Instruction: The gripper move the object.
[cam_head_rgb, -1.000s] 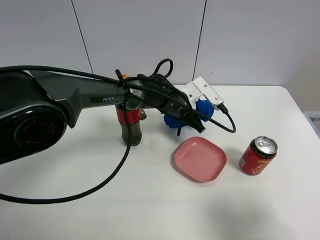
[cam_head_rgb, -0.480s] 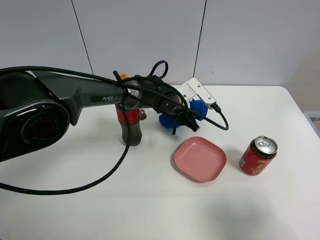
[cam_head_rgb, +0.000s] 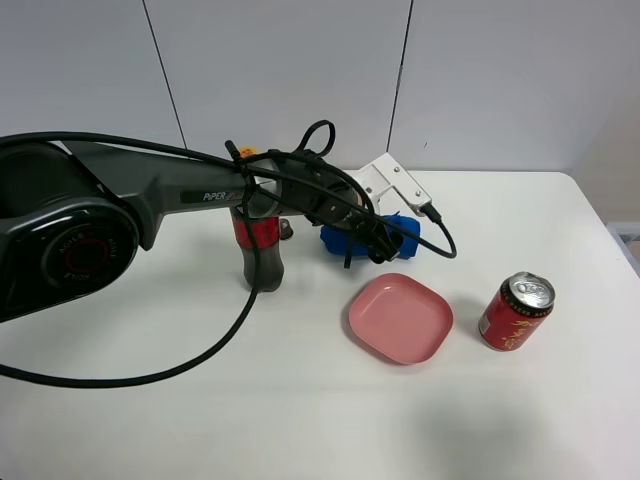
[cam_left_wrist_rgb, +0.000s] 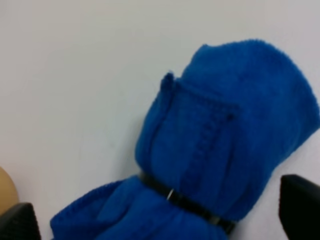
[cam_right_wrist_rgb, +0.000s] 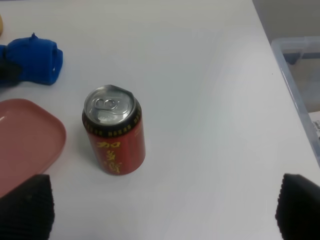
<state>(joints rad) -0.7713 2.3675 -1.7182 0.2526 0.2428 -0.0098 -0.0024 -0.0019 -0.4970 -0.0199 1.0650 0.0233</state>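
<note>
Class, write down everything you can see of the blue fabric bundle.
The blue fabric bundle looks like soft fleece, bright blue, rolled and cinched near its middle by a thin black band. It lies on the white table, beyond the pink plate. The left gripper hangs over it, its black fingers spread on either side, not clamping.

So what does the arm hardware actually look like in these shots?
Left arm: dark grey, white "PiPER" lettering, big round joint with red ring, black cables looped along it. Left gripper: white boxy housing, black fingers. Right gripper: only ribbed black fingers show.
</note>
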